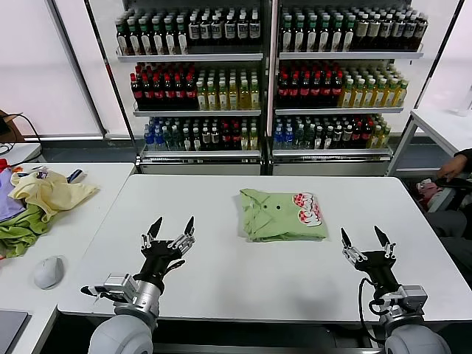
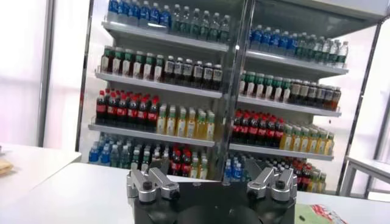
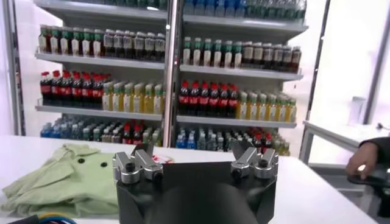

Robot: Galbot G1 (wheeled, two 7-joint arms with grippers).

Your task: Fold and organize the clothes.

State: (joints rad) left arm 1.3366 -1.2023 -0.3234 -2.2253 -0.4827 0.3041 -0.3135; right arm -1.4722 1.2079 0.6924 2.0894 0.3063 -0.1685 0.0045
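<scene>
Head view: we see a folded light green shirt (image 1: 283,215) lying flat on the white table (image 1: 221,280), a bit toward the far edge & right of centre, buttoned collar on its left part, red-and-white round prints (image 1: 308,208) on its right part. Left pincer (image 1: 172,231) hovers over the near-left part of the table, fingers spread apart, holding nothing, well apart from the shirt. Right pincer (image 1: 364,241) sits near the near-right corner, fingers also apart, empty, closer to the shirt but not touching. Right wrist view shows the shirt (image 3: 67,182) w/ dark buttons, just beyond the pincer. More clothes (image 1: 37,203) are piled on the side table to the left. Drink shelves (image 1: 265,81) stand behind the far edge.
</scene>
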